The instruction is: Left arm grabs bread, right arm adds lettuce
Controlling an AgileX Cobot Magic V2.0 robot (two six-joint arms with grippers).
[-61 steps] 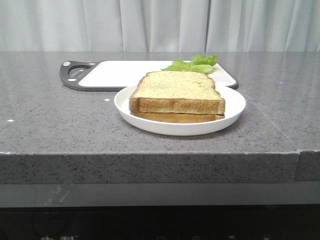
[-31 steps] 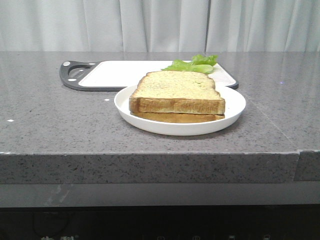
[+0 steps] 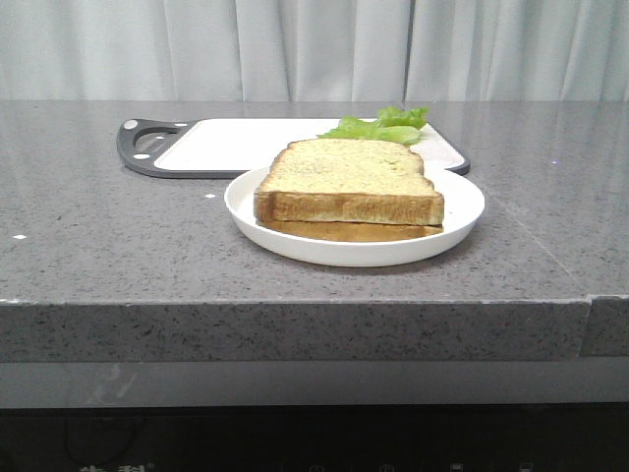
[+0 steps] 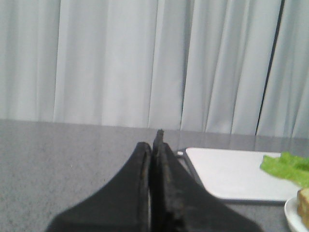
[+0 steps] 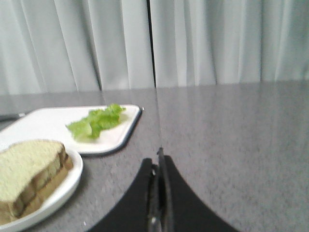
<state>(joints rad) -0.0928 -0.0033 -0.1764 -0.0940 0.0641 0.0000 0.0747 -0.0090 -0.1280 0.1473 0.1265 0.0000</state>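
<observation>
The bread (image 3: 349, 177) is a thick toast slice lying on a thinner, darker slice (image 3: 344, 231) on a white plate (image 3: 462, 211) in the middle of the counter. It also shows in the right wrist view (image 5: 26, 176). The lettuce (image 3: 383, 126) lies on a white cutting board (image 3: 236, 143) behind the plate; it also shows in the right wrist view (image 5: 96, 122) and the left wrist view (image 4: 287, 168). My left gripper (image 4: 154, 145) is shut and empty, to the left of the board. My right gripper (image 5: 159, 162) is shut and empty, to the right of the plate. Neither arm shows in the front view.
The cutting board has a dark grey rim and handle (image 3: 142, 143) at its left end. The grey stone counter (image 3: 118, 246) ends in a front edge close to the plate. A pale curtain (image 3: 314, 49) hangs behind.
</observation>
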